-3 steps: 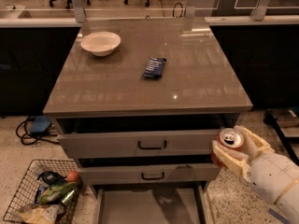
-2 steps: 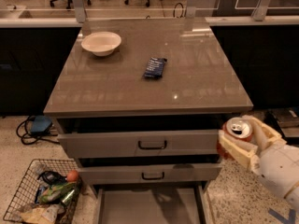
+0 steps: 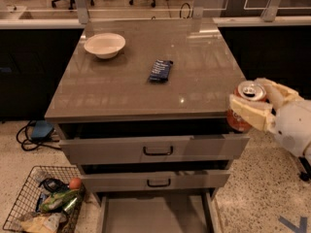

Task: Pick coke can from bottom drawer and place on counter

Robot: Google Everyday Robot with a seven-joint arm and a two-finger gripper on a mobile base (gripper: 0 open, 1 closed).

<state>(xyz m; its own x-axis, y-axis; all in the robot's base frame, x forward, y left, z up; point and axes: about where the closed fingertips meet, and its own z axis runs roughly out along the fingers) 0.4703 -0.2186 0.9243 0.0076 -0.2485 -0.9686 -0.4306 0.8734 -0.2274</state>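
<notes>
My gripper (image 3: 258,103) is at the right, level with the front right corner of the counter (image 3: 121,86). It is shut on the coke can (image 3: 241,111), a red-orange can with a silver top, held upright in the air just off the counter's edge. One pale finger (image 3: 250,111) crosses the can's front. The bottom drawer (image 3: 154,215) is pulled open below, its grey floor bare.
A white bowl (image 3: 104,44) sits at the counter's back left and a dark blue snack packet (image 3: 160,70) near its middle. The two upper drawers (image 3: 155,151) stand slightly open. A wire basket (image 3: 46,205) of items stands on the floor at the lower left.
My gripper has lifted the coke can upward and slightly right, from beside the upper drawers to the height of the counter's edge.
</notes>
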